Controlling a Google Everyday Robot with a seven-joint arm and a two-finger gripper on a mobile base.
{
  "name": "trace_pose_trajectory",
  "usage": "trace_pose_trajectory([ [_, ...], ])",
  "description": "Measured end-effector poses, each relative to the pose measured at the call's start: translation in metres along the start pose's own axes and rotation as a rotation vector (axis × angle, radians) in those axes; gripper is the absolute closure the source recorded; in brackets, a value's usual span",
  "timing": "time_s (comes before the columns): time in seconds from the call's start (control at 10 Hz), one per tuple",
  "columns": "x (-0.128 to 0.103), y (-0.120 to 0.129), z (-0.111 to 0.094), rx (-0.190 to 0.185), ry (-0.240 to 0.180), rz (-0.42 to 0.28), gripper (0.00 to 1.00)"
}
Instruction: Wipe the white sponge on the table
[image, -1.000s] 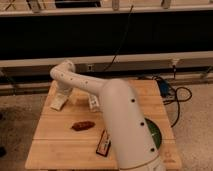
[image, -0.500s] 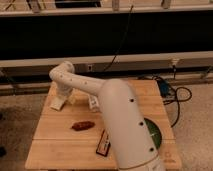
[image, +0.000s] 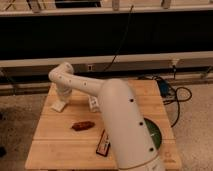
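Observation:
The white sponge (image: 58, 106) lies flat on the far left part of the light wooden slatted table (image: 55, 142). My white arm reaches from the lower right across the table to the far left corner. My gripper (image: 63, 96) points down right over the sponge and is closing on it. The gripper's tip is hidden by the wrist and merges with the sponge.
A small white object (image: 93, 103) stands right of the sponge, next to the arm. A brown oblong item (image: 82, 126) lies mid-table. A dark flat packet (image: 104, 144) lies near the front. A green disc (image: 154, 136) shows behind the arm. Cables (image: 172, 95) lie on the floor to the right.

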Motion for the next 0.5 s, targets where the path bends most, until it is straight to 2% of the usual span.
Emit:
trace_pose_trajectory([
  [0.3, -0.039, 0.007, -0.004, -0.017, -0.010, -0.079, 1.00],
  [0.5, -0.050, 0.012, -0.005, -0.018, -0.016, -0.112, 1.00],
])
